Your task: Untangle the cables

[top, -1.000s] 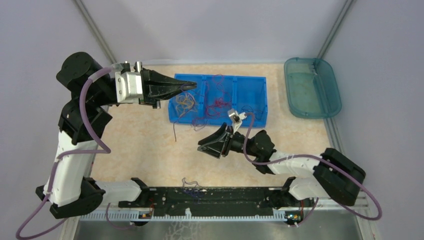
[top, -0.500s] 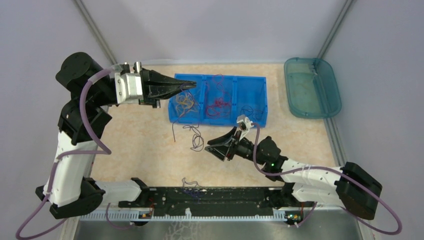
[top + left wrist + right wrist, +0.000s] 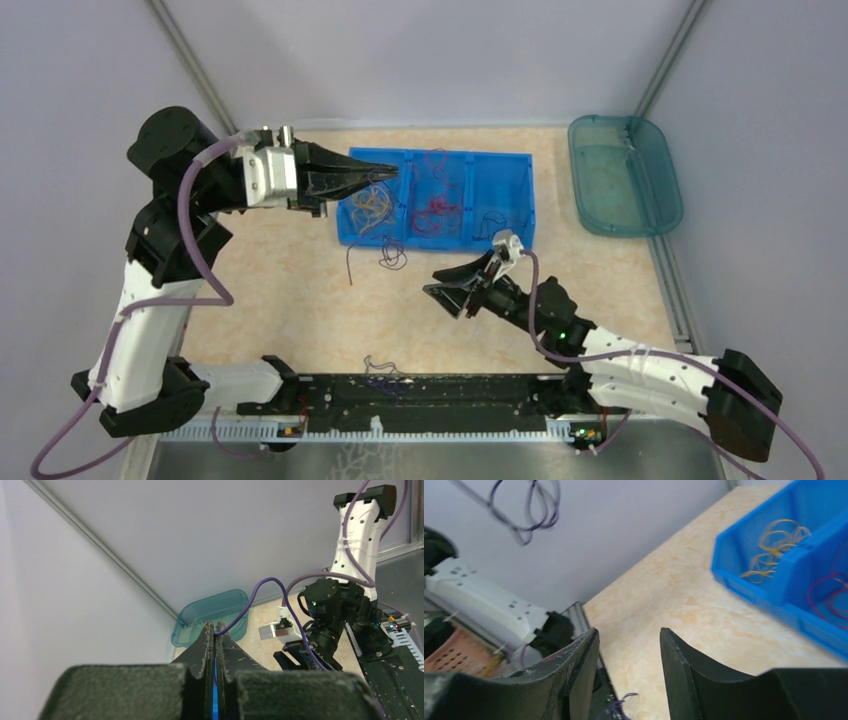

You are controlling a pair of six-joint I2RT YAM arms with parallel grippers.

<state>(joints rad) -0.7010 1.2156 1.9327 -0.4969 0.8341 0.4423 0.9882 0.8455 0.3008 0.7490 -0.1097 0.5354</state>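
One risk, left gripper (image 3: 388, 171): fingers pinched shut on a dark cable (image 3: 392, 252) that dangles off the 7 o'clock corner of the blue tray (image 3: 505, 158); a swing could hook its loops on the tray wall.
Second risk, right gripper (image 3: 445, 295): fingers parted, empty, at the loops' 4 o'clock; closing could catch two strands together.
Tray bays: orange-yellow cables (image 3: 368, 205), red cables (image 3: 437, 207), a few dark strands (image 3: 493, 215).
Teal tub (image 3: 625, 180): at 2 o'clock on the counter (image 3: 300, 300), apparently empty.
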